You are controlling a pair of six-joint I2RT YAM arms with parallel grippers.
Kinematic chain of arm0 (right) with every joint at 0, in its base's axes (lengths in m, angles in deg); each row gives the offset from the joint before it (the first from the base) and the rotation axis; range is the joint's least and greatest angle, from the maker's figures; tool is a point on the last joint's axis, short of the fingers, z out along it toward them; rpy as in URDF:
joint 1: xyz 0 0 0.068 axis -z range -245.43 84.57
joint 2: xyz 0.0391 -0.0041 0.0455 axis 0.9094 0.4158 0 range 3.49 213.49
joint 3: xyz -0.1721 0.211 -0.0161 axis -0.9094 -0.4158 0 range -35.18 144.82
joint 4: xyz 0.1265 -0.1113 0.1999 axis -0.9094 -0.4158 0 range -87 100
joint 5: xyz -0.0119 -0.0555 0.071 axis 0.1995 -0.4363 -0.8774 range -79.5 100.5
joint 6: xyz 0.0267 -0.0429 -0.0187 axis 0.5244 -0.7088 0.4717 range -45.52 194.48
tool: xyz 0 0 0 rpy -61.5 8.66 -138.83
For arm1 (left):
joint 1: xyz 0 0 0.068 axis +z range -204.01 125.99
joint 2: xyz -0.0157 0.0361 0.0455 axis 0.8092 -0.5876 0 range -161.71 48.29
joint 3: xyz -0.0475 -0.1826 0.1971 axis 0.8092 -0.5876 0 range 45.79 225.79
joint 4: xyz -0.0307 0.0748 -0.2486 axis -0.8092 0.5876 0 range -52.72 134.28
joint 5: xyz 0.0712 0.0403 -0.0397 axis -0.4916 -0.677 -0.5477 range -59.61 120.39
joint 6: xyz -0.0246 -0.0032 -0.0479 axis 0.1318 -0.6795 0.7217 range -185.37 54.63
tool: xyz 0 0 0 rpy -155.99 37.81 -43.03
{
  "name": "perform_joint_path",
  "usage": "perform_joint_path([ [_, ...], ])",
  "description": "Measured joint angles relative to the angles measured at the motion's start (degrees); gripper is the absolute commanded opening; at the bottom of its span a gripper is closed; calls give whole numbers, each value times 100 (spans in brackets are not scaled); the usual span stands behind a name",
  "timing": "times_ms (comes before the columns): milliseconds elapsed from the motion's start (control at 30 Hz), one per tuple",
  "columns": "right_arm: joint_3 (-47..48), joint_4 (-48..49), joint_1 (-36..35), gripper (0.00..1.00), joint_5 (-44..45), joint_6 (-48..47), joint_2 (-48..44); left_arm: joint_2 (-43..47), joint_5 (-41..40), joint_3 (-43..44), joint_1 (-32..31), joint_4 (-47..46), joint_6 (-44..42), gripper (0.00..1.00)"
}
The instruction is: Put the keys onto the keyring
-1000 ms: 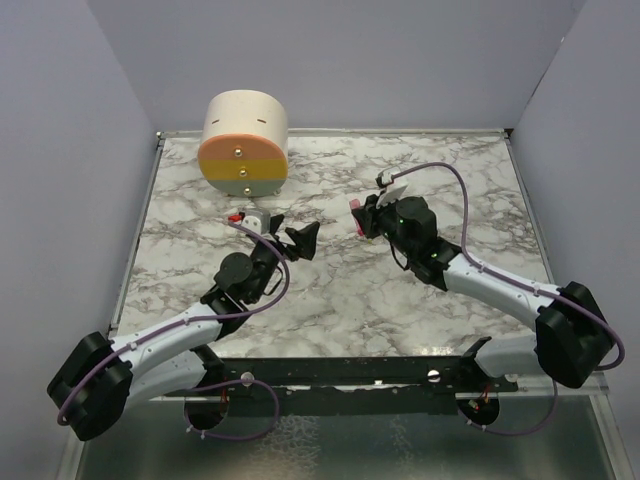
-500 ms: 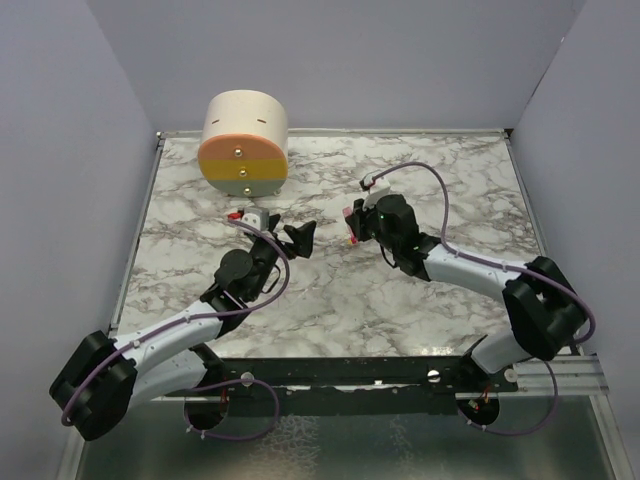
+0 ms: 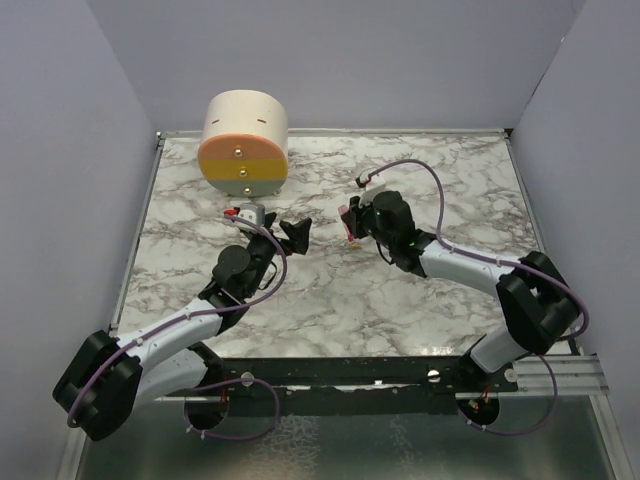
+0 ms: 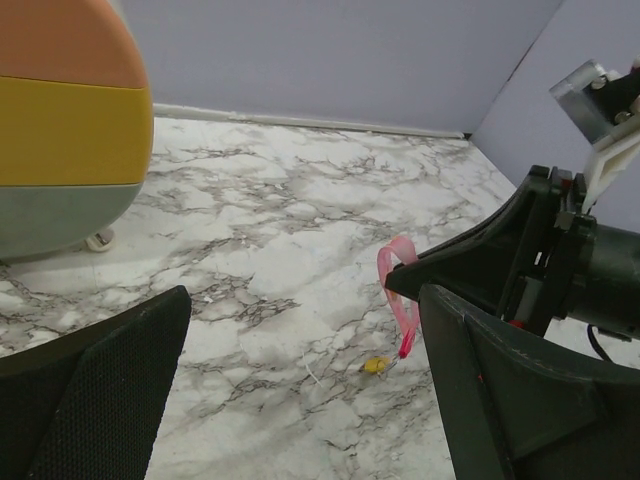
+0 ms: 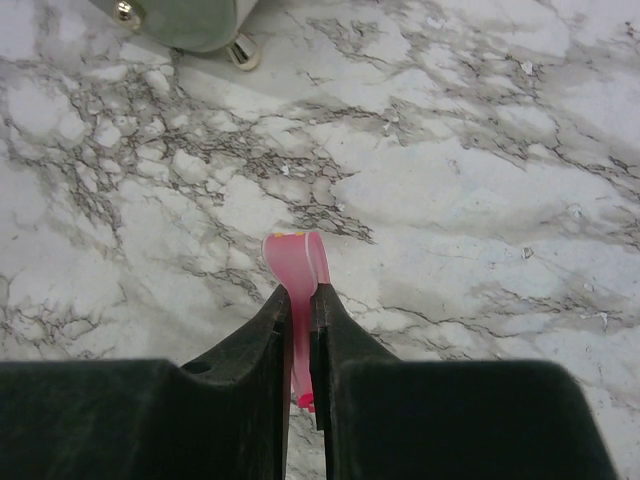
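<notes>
1. Your right fingers are pinching the strap tight between them. Its pink loop is sticking out past the tips toward 12 o'clock in the right wrist view.
2. In the left wrist view the strap is hanging from those tips toward 6 o'clock, and its red lower end is hanging clear of the bench.
3. The key is just at 7 o'clock of the strap's lower end. You are not able to tell whether the two are touching.
4. Your left fingers are standing spread wide and gripping nothing. In the top view they are facing the strap from its 9 o'clock side, near it but apart.
5. The cylinder is sitting at the bench's 11 o'clock corner, well apart from the strap and key.
</notes>
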Motion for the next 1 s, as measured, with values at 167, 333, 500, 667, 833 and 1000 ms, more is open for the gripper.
perform_joint_path([
  [167,-48,-92,-11,10,-166,4,-553,-2,79,-2,33,-2,57,99],
  [333,-120,-175,-70,11,-284,39,-1268,2,127,-20,37,0,103,99],
  [500,-118,-199,-74,11,-299,101,-1176,2,179,-33,44,7,122,99],
  [667,96,-389,-74,11,-264,177,-280,2,205,-35,57,20,122,99],
  [833,439,-588,-74,11,-114,190,437,2,232,-33,92,52,120,99],
  [1000,1008,-616,-28,11,17,188,981,2,291,-33,151,125,120,99],
])
